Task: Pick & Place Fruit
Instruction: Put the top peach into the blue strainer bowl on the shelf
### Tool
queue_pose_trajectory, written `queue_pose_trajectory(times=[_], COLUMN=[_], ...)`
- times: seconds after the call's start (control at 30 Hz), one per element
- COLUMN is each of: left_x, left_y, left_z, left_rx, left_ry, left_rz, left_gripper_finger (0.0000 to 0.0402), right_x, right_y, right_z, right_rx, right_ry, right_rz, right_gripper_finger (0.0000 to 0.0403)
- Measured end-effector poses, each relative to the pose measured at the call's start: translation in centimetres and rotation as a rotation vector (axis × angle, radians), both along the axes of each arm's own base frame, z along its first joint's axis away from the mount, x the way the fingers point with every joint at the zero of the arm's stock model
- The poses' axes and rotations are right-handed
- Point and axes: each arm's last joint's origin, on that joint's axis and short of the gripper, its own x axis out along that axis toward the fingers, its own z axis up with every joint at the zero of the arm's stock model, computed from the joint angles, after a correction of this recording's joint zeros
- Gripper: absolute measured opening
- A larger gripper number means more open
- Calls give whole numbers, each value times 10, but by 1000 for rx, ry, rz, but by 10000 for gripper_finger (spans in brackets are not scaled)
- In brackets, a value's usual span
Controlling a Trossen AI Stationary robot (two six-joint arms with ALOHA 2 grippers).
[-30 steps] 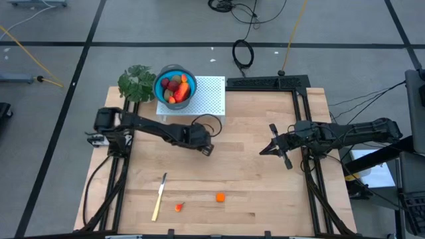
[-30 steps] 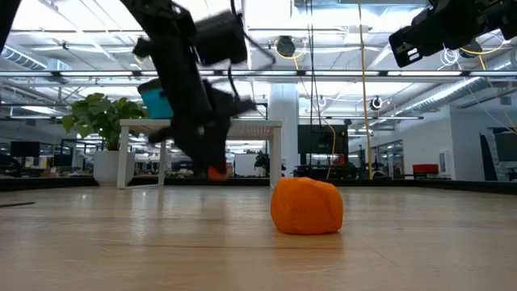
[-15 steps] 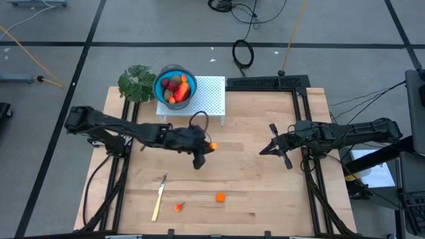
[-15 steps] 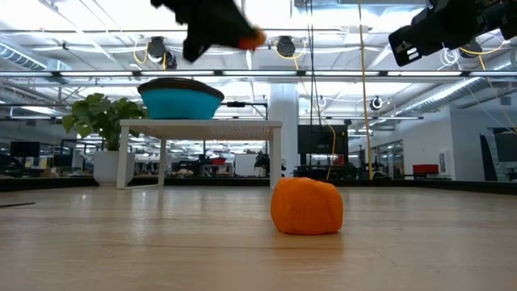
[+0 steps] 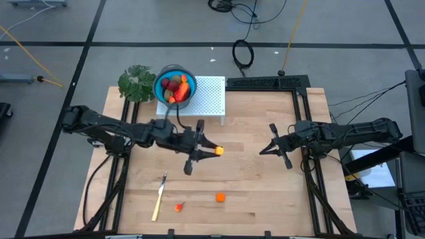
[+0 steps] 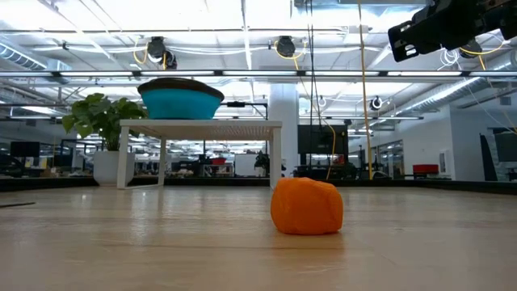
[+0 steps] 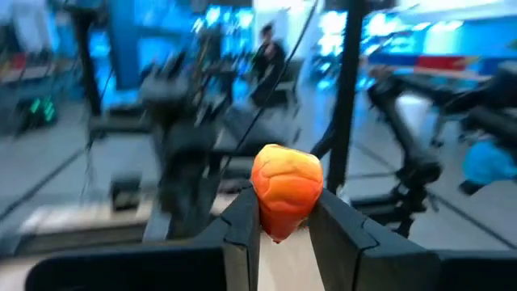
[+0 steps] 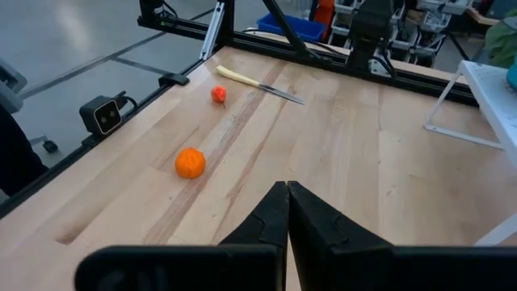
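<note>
Pale wooden worktop [image 5: 259, 192], framed by black rails, seen from above with both dark arms reaching over it. Left pincer [image 5: 214, 150] is raised over the worktop's middle, its two fingers [image 7: 242, 222] clamped on a small rounded orange-and-yellow toy fruit [image 7: 285, 185]; the fruit sits between the fingertips and projects beyond them, as the left wrist view shows. In the high view the same fruit appears as an orange spot at the tip of the left pincer, which points toward the right arm.

Right pincer [image 5: 272, 146] hangs over the right half of the worktop, well apart from the left one, with its fingers [image 8: 275, 218] pressed together and nothing between them.

Nearer the front edge, two more pieces lie on the bare wood: a small round orange toy fruit [image 5: 220, 196] and, to its left, a tiny red-orange toy fruit [image 5: 178, 207]. Both are well apart from either pincer. A pale yellow-handled knife [image 5: 159, 197] lies just left of the tiny piece.

At the back left, a white perforated stand [image 5: 209, 96] carries a blue round bowl [image 5: 191, 82] filled with red and orange toy fruit [image 5: 175, 87]. A green leafy plant [image 5: 136, 82] stands just beside the bowl.
</note>
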Motion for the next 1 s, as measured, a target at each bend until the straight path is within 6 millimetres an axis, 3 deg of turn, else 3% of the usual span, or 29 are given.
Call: queue_pose_trajectory(times=[0.33,0.57,0.67,0.83,1.0], left_x=[-10,-10,-9,-7,-7], left_y=[-7,-6,-2,8,22], left_z=[32,34,34,37,37], left_rx=[78,16,-114,-488,-839], left_ry=[-380,-377,-338,-310,-319], left_rz=[-284,-272,-172,54,139], left_gripper_finger=[79,79,79,79,79], right_x=[0,0,0,0,0], right_y=[0,0,0,0,0], right_z=[0,0,0,0,0], right_rx=[-41,-71,-71,-71,-71], right_ry=[-13,-23,-23,-23,-23], right_rz=[13,23,23,23,23], right_gripper_finger=[0,0,0,0,0])
